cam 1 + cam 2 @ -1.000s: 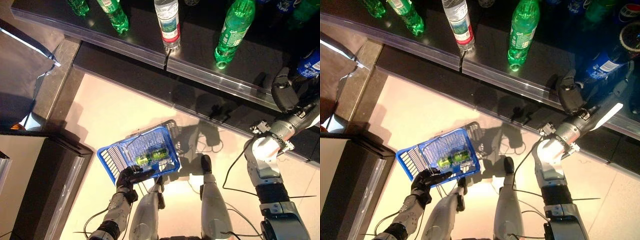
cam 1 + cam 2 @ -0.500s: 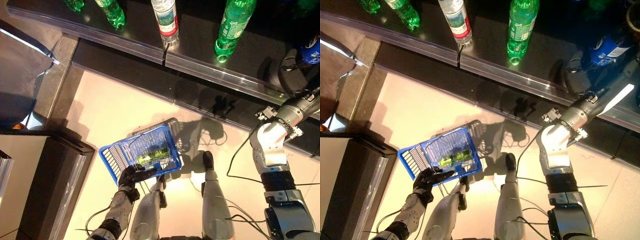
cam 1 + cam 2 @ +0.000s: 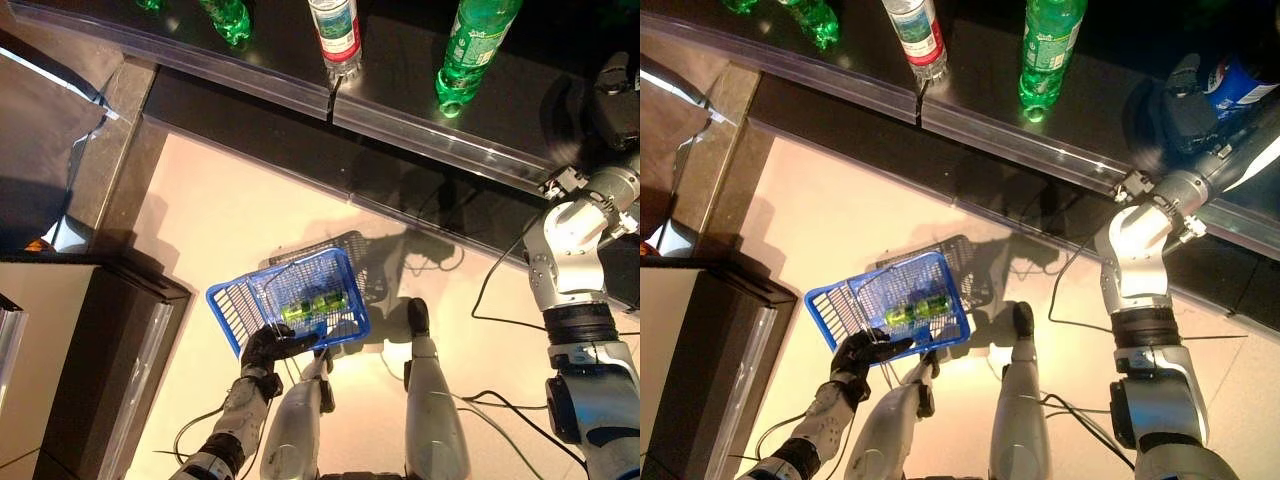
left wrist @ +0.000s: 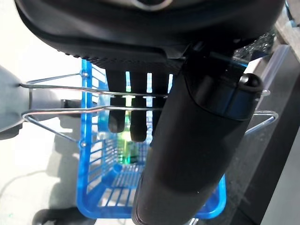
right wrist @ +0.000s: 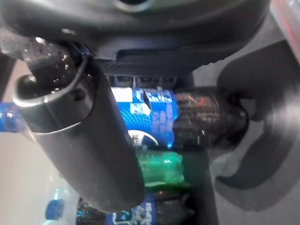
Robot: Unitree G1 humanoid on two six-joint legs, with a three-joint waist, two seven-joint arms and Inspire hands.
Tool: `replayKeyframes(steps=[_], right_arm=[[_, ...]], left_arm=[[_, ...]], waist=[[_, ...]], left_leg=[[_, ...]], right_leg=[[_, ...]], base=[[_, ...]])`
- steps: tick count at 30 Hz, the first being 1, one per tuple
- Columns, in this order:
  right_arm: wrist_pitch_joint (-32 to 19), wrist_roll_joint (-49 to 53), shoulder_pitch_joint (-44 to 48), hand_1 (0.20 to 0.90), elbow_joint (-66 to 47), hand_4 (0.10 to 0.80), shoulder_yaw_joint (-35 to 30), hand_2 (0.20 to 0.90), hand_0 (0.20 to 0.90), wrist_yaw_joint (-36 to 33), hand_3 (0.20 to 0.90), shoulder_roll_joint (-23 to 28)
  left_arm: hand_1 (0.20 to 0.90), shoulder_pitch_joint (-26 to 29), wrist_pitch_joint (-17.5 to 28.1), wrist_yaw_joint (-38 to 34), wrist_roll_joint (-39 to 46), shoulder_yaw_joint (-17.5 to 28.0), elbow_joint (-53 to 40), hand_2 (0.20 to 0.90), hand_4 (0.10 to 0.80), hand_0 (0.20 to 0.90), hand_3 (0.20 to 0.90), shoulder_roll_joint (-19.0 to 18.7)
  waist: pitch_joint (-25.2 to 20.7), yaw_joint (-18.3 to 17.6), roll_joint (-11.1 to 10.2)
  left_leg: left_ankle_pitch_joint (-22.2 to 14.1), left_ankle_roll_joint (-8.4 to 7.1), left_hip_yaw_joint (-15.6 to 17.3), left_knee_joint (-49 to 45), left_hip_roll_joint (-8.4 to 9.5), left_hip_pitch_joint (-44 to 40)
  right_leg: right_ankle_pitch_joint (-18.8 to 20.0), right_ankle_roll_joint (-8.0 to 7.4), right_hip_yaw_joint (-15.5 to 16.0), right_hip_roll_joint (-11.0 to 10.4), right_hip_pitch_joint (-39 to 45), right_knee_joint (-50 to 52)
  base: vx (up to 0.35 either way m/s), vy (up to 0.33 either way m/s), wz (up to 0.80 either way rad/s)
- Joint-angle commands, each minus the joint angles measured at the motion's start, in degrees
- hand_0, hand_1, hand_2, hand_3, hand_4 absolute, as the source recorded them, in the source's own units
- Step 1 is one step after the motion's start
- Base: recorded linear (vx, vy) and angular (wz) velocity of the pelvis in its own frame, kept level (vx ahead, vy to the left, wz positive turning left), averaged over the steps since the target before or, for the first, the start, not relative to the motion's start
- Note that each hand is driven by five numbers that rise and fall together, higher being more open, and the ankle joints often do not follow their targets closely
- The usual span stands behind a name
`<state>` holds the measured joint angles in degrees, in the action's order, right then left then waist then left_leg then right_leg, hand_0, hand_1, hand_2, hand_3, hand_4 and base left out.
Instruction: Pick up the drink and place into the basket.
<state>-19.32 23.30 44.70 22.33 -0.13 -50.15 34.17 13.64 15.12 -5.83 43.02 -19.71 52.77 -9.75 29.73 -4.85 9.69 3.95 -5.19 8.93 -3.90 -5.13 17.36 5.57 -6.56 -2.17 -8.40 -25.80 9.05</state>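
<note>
Reaching up at the far right of the frame, your right hand [image 3: 1188,100] sits against the dark cola bottle with the blue label [image 5: 187,119] on the shelf [image 3: 400,120]. In the right wrist view the bottle lies directly past the palm, its long axis running across the row of fingers, with the thumb [image 5: 79,140] crossing in front of the label. Whether the fingers have wrapped it is hidden, so you cannot tell if the hold is made.

Your left hand [image 3: 268,348] is well apart from that bottle, low in the frame left of centre, its fingers curled round the wire handle [image 4: 93,94] of the blue basket [image 3: 232,300]. Green bottles [image 3: 312,304] already lie in the basket's bottom.

The bottle sits upper right of the basket, so the carry would likely run down and to the left across open floor [image 3: 230,220].

Neighbours crowd the bottle: a green bottle [image 5: 159,169] lies just beside it in the wrist view. Further left along the shelf stand a tall green bottle [image 3: 470,50] and a clear one [image 3: 335,30]. The shelf has a clear raised lip [image 3: 440,150] along its front edge, which the lift probably has to clear.
</note>
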Motion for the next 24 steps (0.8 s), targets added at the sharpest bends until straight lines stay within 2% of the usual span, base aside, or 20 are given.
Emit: replayKeyframes(steps=[1,2,3,4,24], right_arm=[[-4.4,0.42,9.5,0.846,-3.31,0.737,-0.45,0.846,0.846,4.17,0.837,9.14],[-4.22,0.37,9.89,0.806,-3.21,0.69,-0.21,0.806,0.806,4.38,0.79,9.48],[-4.35,0.27,10.15,0.314,-3.05,0.116,0.01,0.314,0.314,4.64,0.216,9.75],[-4.37,0.24,10.73,0.3,-2.87,0.1,0.39,0.3,0.3,4.77,0.2,10.19],[-4.43,0.5,8.7,0.3,-5.17,0.1,-0.9,0.3,0.3,5.93,0.2,9.8]], left_arm=[[0.3,-5.7,1.34,-0.09,3.0,-1.99,-3.23,0.3,0.1,0.3,0.2,-0.52],[0.3,-5.75,1.14,-0.11,3.07,-1.91,-3.34,0.3,0.1,0.3,0.2,-0.66],[0.3,-5.74,0.96,-0.02,2.99,-1.79,-3.32,0.3,0.1,0.3,0.2,-0.84],[0.3,-5.87,0.96,0.17,3.11,-1.88,-3.39,0.3,0.1,0.3,0.2,-1.08],[0.3,-6.66,3.26,1.96,4.61,-2.27,-4.82,0.3,0.1,0.3,0.2,-0.91]], waist=[[0.06,0.32,0.91],[0.06,0.32,0.96],[0.06,0.3,0.93],[0.06,0.33,0.94],[0.06,-0.28,1.44]], left_leg=[[1.45,-0.47,-2.11,-8.02,1.48,5.47],[1.5,-0.51,-2.13,-8.56,1.47,5.87],[1.46,-0.5,-2.15,-9.23,1.46,6.32],[1.44,-0.52,-2.3,-9.94,1.47,6.92],[0.96,-0.14,-1.7,-10.79,1.93,6.22]], right_leg=[[-5.69,7.25,5.83,2.53,-0.08,4.02],[-5.98,7.37,5.91,2.66,-0.55,4.62],[-6.29,7.5,5.97,2.79,-1.04,5.31],[-6.61,7.6,6.0,2.83,-1.67,6.12],[-7.32,8.14,6.05,2.34,-2.41,7.96]], base=[[0.0,0.0,0.0],[0.0,0.0,0.0],[-0.005,-0.025,0.03],[-0.003,-0.031,0.04],[-0.007,0.018,0.01]])
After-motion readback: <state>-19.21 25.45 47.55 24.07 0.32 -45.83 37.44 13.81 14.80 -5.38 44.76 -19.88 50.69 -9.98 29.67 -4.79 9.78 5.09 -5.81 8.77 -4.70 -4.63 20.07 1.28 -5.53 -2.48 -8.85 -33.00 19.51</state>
